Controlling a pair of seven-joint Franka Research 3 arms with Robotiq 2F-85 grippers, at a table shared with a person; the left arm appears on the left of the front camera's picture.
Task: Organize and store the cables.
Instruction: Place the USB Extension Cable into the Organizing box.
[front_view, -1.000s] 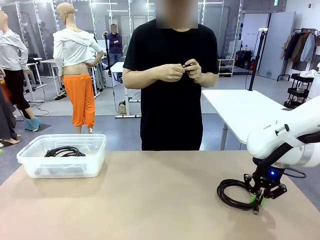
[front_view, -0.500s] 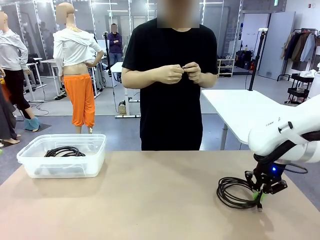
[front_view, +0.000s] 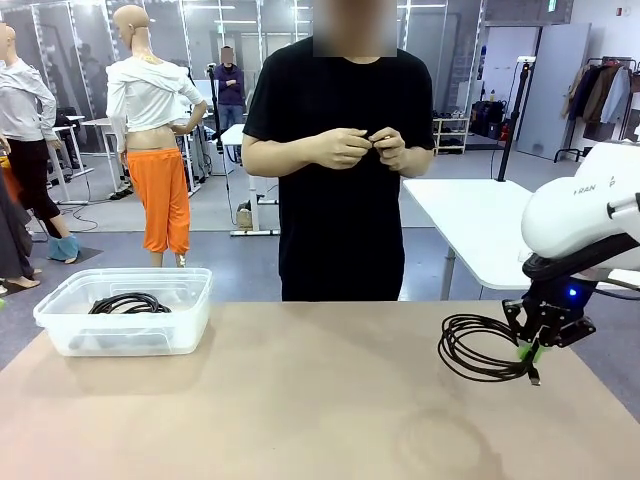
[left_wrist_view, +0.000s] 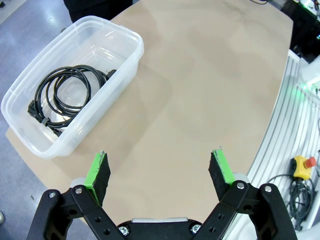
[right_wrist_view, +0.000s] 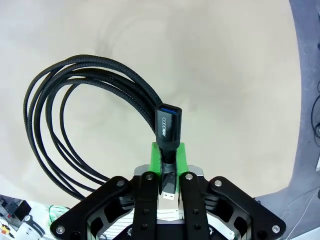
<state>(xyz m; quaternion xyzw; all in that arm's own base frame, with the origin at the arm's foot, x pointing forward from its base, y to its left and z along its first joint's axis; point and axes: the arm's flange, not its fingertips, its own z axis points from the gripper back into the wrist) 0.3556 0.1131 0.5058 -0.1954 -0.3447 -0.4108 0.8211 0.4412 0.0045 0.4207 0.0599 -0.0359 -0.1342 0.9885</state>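
Right gripper (front_view: 533, 350), poised above the table (front_view: 300, 400), pinches a black cable coil (right_wrist_view: 120, 87) (dangling beside it); left gripper (left_wrist_view: 160, 167) gapes wide, empty.

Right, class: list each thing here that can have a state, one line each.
right gripper: jaws shut on the braided cable
braided cable: coiled, hanging above the table
left gripper: jaws open, empty
plastic bin: uncovered, one cable inside
stored cable: coiled, lying in the bin
person's hands: together at chest height, pinching something small
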